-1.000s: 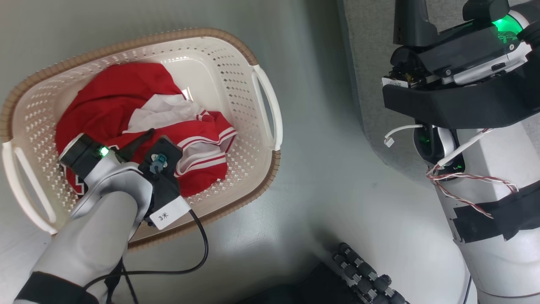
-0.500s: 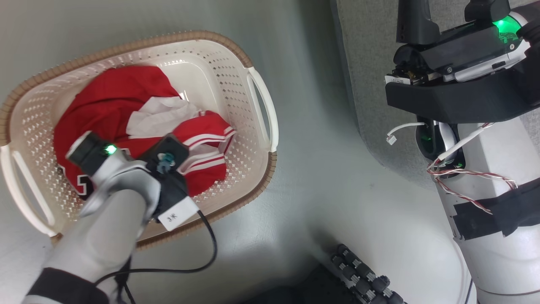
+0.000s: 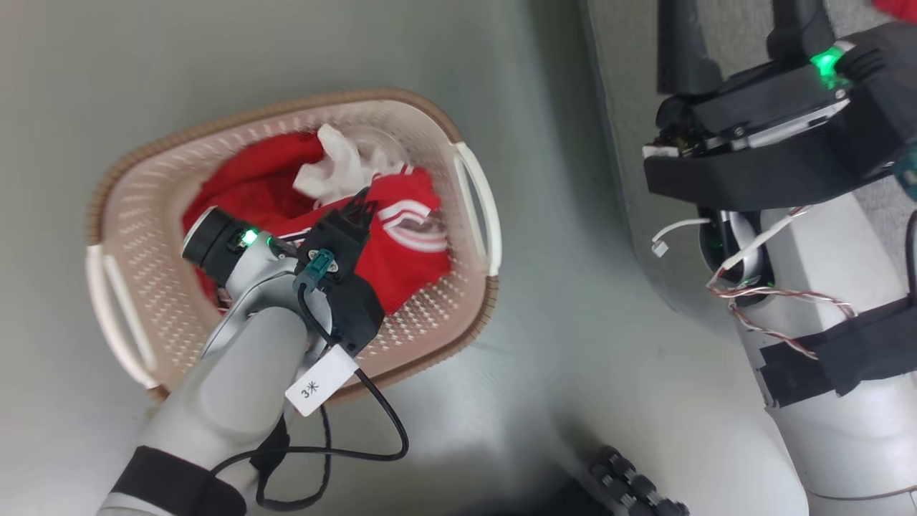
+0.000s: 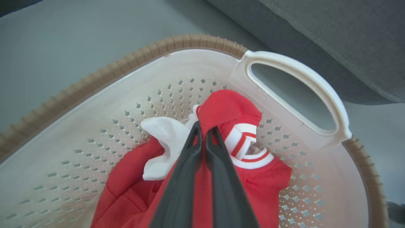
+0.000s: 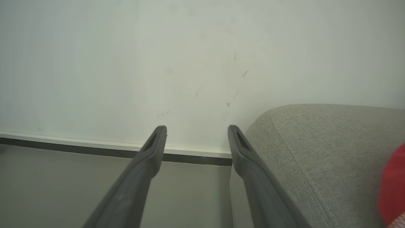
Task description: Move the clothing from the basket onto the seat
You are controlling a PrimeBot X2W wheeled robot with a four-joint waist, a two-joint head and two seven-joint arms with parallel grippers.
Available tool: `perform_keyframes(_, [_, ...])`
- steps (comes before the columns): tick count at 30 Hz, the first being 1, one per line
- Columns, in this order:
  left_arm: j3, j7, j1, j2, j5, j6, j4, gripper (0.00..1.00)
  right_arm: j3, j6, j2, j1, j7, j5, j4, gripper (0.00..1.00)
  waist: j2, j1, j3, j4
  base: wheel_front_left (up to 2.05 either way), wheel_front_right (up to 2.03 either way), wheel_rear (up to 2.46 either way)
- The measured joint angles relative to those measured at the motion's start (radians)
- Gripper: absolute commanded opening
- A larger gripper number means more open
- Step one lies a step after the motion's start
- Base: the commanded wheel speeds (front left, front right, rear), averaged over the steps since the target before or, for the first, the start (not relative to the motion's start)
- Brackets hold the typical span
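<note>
The basket (image 3: 122, 315) stands on the floor with the red and white clothing (image 3: 401, 258) heaped inside. My left gripper (image 3: 362, 204) reaches down into it, shut on a fold of a red garment (image 4: 227, 107) with a white striped cuff, which is raised above the pile. A white piece (image 4: 164, 136) lies just left of the fingers. The basket's brown rim (image 4: 196, 41) and white handle (image 4: 303, 79) curve beyond. To the right of the basket is the grey seat (image 3: 623, 107). My right gripper (image 5: 196, 129) is open with nothing in it, at the seat's corner (image 5: 316, 152).
Another red garment (image 5: 392, 186) lies on the seat at the right edge, also red garment (image 3: 899, 7). A pale wall with a dark skirting (image 5: 79, 148) stands ahead of the right gripper. My base's rollers (image 3: 630, 487) sit low in the head view.
The left gripper has shut on the red garment and drawn a fold of it upward. The head camera has shifted, so the basket sits further right. The right gripper stays open.
</note>
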Motion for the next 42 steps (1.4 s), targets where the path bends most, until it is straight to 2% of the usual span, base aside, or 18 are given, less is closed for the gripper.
perform_keyframes(13, [0.031, -0.031, 0.014, -0.038, -0.072, -0.002, -0.048, 0.00, 0.002, 0.020, -0.028, 0.084, 0.000, -0.024, 0.092, 1.00, 0.0000, 0.0000, -0.139, 0.091, 0.00, 0.00, 0.00])
perform_keyframes(25, [0.056, -0.036, 0.047, -0.044, -0.111, -0.019, -0.117, 0.00, 0.002, 0.039, -0.035, 0.173, 0.000, -0.024, 0.164, 1.00, 0.0000, -0.0001, -0.327, 0.189, 0.00, 0.00, 0.00])
perform_keyframes(42, [0.113, -0.036, 0.178, -0.004, -0.160, -0.028, -0.211, 0.00, 0.001, 0.065, -0.036, 0.313, 0.000, -0.003, 0.248, 1.00, -0.0001, -0.0001, -0.591, 0.248, 0.00, 0.00, 0.00])
